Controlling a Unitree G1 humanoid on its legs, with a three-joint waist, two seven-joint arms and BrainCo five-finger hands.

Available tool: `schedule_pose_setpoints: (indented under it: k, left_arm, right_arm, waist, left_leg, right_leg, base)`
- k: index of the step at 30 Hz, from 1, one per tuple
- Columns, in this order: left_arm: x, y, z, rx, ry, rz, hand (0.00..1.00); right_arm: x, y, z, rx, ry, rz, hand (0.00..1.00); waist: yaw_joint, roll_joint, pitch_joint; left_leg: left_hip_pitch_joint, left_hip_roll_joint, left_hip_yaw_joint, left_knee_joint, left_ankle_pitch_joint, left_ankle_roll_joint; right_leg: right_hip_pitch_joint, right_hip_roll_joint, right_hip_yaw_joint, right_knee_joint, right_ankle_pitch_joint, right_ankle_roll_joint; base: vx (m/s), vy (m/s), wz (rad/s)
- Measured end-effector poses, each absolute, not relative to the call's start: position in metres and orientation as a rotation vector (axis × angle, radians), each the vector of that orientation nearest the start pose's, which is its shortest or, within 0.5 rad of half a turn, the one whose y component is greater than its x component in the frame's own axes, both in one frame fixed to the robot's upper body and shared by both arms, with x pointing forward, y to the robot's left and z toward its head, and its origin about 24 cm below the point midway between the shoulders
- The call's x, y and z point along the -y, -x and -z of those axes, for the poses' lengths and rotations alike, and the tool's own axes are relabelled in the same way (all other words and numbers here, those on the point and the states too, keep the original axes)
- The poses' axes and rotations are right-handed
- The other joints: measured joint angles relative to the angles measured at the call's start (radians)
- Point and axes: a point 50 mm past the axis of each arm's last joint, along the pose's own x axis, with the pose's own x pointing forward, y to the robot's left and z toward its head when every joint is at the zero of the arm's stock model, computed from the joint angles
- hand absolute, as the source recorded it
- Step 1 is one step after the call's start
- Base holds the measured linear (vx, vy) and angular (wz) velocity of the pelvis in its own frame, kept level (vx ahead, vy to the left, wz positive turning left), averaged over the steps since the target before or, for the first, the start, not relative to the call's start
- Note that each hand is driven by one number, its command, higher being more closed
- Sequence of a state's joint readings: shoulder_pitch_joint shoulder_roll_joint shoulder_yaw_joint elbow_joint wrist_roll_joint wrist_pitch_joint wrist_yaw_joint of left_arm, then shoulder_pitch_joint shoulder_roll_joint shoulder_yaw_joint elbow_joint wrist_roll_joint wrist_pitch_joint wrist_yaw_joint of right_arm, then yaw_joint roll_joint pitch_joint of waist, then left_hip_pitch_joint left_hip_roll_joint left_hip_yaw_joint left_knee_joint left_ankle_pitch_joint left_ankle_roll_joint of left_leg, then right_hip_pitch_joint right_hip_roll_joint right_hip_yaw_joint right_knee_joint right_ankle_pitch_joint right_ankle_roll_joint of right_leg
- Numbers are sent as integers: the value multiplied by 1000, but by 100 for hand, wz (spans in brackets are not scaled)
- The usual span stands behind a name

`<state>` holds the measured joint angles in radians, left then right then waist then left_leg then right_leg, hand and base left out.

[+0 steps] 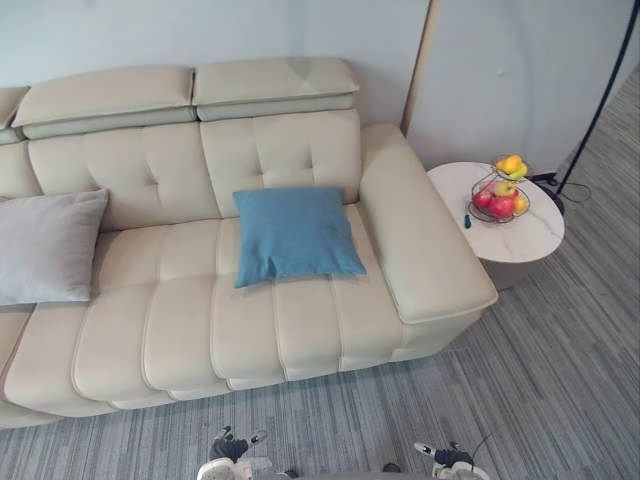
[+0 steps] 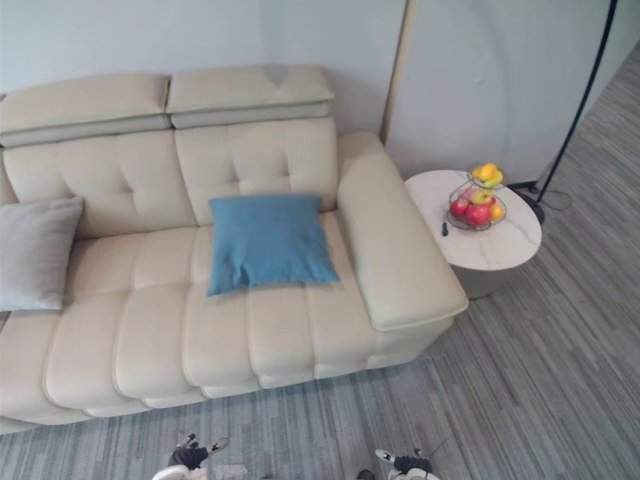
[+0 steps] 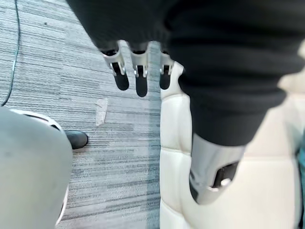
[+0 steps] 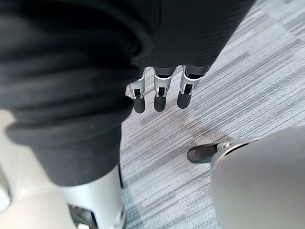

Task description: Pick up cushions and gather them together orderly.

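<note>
though apart, blue cushion (image 1: 295, 235), grey cushion (image 1: 45, 245)

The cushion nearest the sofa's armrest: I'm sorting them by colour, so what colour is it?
The cushion is plain blue, clearest in the left eye view.

On the sofa (image 1: 180, 320), the right cushion (image 1: 295, 235) leans against the backrest (image 1: 160, 170) near the armrest (image 1: 415, 235). The left cushion (image 1: 45, 245) sits well apart. A side table (image 1: 520, 245) bearing a fruit basket (image 1: 500, 195) stands right of the sofa.

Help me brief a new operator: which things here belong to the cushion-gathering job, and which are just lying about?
Job: blue cushion, grey cushion, sofa.
Lying about: round side table, fruit basket.
</note>
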<state>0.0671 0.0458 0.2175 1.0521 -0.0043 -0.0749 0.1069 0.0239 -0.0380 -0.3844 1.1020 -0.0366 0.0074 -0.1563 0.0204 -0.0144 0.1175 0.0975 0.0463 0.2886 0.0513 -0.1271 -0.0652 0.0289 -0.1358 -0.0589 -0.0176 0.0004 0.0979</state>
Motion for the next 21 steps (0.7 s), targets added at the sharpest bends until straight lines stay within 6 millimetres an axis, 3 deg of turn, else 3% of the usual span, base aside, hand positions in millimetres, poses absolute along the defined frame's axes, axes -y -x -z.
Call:
schedule_pose_setpoints:
  k: [2, 3, 4, 5, 6, 7, 9, 10, 13, 15, 17, 18, 19, 21]
  left_arm:
    - [-200, -105, 157, -1026, 31, -345, 0]
    - [-201, -108, 156, -1017, 40, -359, 0]
    - [-202, -108, 156, -1018, 39, -360, 0]
    - [-203, -107, 156, -1021, 35, -362, 0]
    - [-203, -111, 155, -1012, 32, -354, 0]
    - [-200, -113, 155, -1011, 27, -338, 0]
    - [-199, -110, 156, -1022, 28, -336, 0]
    - [-198, -110, 156, -1024, 28, -332, 0]
    - [-190, -116, 157, -1026, 32, -299, 0]
    - [-191, -117, 157, -1026, 34, -296, 0]
    - [-194, -113, 157, -1030, 63, -334, 0]
    - [-194, -114, 157, -1027, 71, -344, 0]
    - [-193, -116, 156, -1014, 74, -343, 0]
    - [-193, -119, 154, -998, 71, -338, 0]
  right_arm:
    - [214, -104, 157, -1085, -54, 489, 0]
    - [210, -114, 153, -1045, -49, 469, 0]
    - [206, -120, 152, -1026, -45, 447, 0]
    - [201, -125, 150, -1012, -48, 434, 0]
    - [199, -132, 149, -1005, -52, 425, 0]
    - [201, -126, 151, -1024, -54, 438, 0]
    - [202, -121, 152, -1035, -55, 450, 0]
    - [207, -123, 151, -1022, -44, 459, 0]
    - [217, -123, 149, -1020, -21, 472, 0]
    - [217, -121, 150, -1032, -22, 475, 0]
    - [215, -121, 151, -1035, -23, 470, 0]
    - [215, -124, 150, -1029, -19, 464, 0]
    - [214, -126, 149, -1023, -20, 461, 0]
    - [211, -127, 150, -1029, -27, 455, 0]
  waist:
    - [0, 0, 13]
    - [0, 0, 20]
    - [1, 7, 21]
    - [4, 9, 18]
    - [-5, 2, 20]
    - [-10, 3, 20]
    - [-12, 9, 24]
    - [-26, 19, 31]
    - [-31, 44, 45]
    - [-36, 37, 52]
    - [-24, 42, 62]
    - [-17, 50, 66]
    - [-12, 51, 68]
    - [-1, 45, 74]
  left_leg:
    - [-12, 25, 89, 26, -28, -6]
    - [-26, 58, 186, 67, -55, -12]
    - [-42, 86, 259, 86, -63, -10]
    - [-60, 108, 329, 95, -65, -7]
    - [-60, 111, 390, 95, -64, -9]
    - [-45, 116, 465, 98, -63, -10]
    - [-17, 118, 501, 107, -63, -10]
    - [10, 120, 495, 101, -61, -14]
    - [20, 140, 493, 151, -59, -19]
    - [-42, 236, 452, 400, -61, -14]
    - [-114, 306, 334, 634, -109, 35]
    - [-170, 282, 197, 702, -152, -10]
    - [-196, 255, 137, 705, -166, -31]
    - [-260, 174, -5, 660, -197, -34]
  right_leg:
    - [-64, 28, 71, 25, 23, -8]
    - [-125, 65, 69, 38, 74, -26]
    - [-164, 89, 30, 25, 117, -66]
    - [-193, 93, -58, 30, 112, -110]
    - [-241, 76, -240, 130, 35, -156]
    - [-250, 36, -466, 229, -64, -175]
    - [-232, 11, -587, 260, -113, -190]
    - [-221, 27, -563, 261, -113, -185]
    - [-221, 55, -507, 266, -150, -167]
    - [-192, 80, -466, 257, -165, -172]
    - [-154, 129, -404, 249, -173, -202]
    - [-144, 159, -351, 251, -182, -211]
    - [-141, 173, -314, 251, -182, -211]
    - [-119, 205, -207, 243, -182, -210]
  base:
    - [-94, -10, -149]
    - [-103, -22, -217]
    - [-119, -87, -234]
    - [-84, -104, -191]
    - [-50, -167, -197]
    - [-15, -101, -174]
    - [37, -191, -154]
    - [76, -269, -118]
    - [70, -166, -61]
    - [89, -216, -39]
    - [82, -167, -89]
    - [88, -94, -126]
    - [105, -33, -146]
    - [152, 14, -168]
